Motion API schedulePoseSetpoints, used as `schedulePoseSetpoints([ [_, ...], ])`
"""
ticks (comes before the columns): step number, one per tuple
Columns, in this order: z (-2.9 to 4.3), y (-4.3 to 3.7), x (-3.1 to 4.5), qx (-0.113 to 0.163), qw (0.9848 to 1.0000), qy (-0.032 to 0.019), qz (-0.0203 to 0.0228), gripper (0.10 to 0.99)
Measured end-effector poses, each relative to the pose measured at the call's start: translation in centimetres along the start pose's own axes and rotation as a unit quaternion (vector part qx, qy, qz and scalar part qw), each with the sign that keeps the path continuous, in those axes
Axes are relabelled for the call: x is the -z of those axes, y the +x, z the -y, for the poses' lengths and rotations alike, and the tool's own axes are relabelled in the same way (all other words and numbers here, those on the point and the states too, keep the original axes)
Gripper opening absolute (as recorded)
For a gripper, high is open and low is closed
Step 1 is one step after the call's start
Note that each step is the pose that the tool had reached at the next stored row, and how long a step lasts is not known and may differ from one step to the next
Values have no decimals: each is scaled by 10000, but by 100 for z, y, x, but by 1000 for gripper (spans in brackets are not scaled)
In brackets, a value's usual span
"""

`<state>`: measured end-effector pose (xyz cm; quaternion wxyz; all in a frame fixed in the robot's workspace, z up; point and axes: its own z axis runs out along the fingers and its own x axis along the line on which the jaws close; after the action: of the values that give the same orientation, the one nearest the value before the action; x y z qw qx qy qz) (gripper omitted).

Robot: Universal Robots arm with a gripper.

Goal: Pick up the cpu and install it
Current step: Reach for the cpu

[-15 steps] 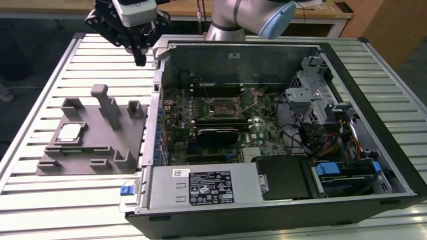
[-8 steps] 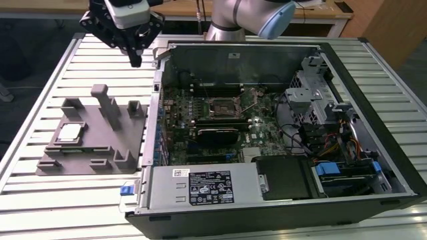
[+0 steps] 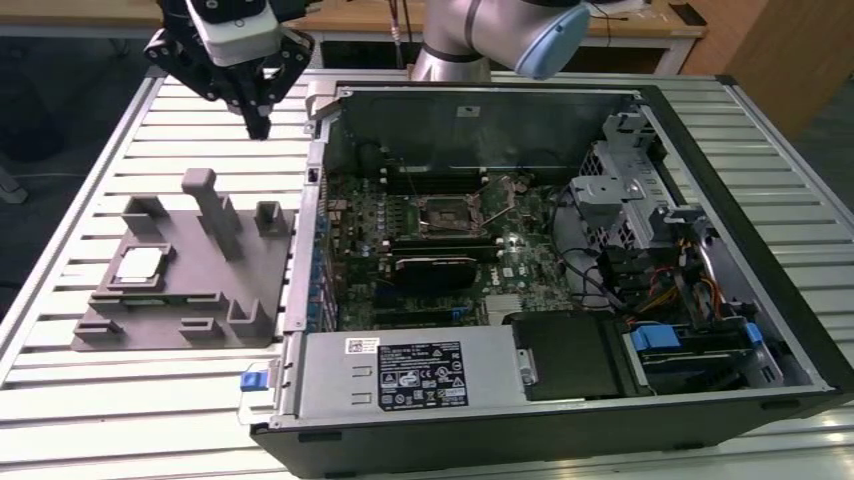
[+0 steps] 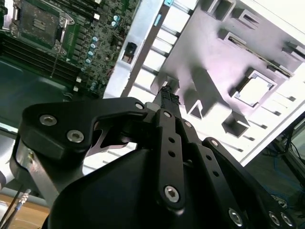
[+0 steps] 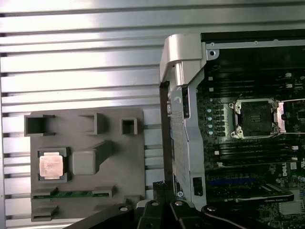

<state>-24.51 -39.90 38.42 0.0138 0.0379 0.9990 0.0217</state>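
Work looks barely begun: small silvery square cpu (image 3: 140, 263) lies ungrasped in its pocket on the grey plastic fixture tray (image 3: 174, 322) on the slatted metal bench (image 3: 134, 400). Jaws hang closed and empty, well apart from it; dark metal-framed square socket (image 3: 443, 212) looks vacant.

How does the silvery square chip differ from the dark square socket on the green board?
The silvery square chip lies in the grey holder outside the open computer case; the dark metal-framed socket sits on the green board inside it. The chip's top is bright and plain; the socket's centre is dark. Both are square and flat.
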Motion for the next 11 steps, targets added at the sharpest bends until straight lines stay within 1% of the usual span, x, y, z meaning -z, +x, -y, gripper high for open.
schedulePoseSetpoints([
  [11, 18, 213, -65, 0, 10000, 0, 1, 106],
])
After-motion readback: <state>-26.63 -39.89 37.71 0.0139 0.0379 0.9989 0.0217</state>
